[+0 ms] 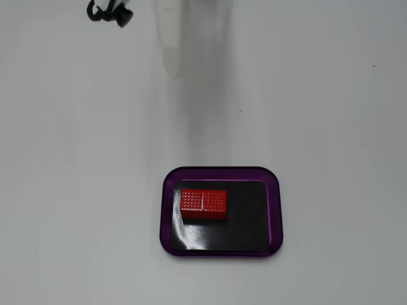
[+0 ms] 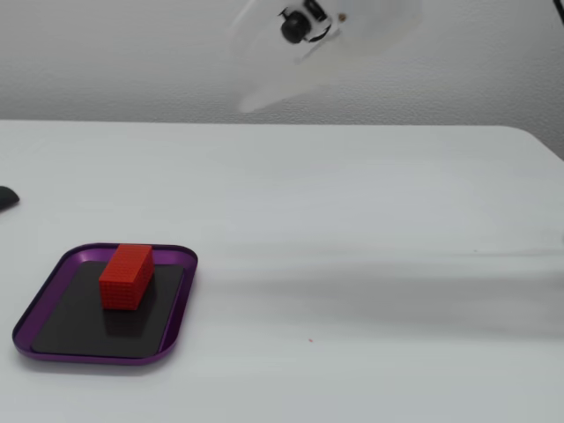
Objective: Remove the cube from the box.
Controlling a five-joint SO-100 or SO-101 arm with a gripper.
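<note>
Top-down fixed view: cube [image 1: 203, 204] sits inside the box [image 1: 273, 210], on the black floor, in the left half and nearer the far rim than the near one. Its long axis runs left-right in this view, parallel to the box's long sides. The gripper [image 1: 173, 60] shows only as a pale motion-smeared streak at the top edge, well apart from the box, up-frame and slightly left of the cube. I can't tell from this smear how the fingers stand. White table [image 1: 331, 95] is bare between them.

Side fixed view: cube [image 2: 125, 276] is low left, resting flat in the box [image 2: 181, 304], nothing touching it. Here the long axis points away from the camera. The gripper [image 2: 264, 92] is high up near the top edge, blurred, well above the table and far to the right of the cube. Again, no read on whether it is spread or closed. A dark object [image 2: 5, 197] sits at the left edge, clear of the box.

My call: the approach is barely started. The cube lies down and left of the gripper in this view, so I need a long reach, then fingers across the short sides.
</note>
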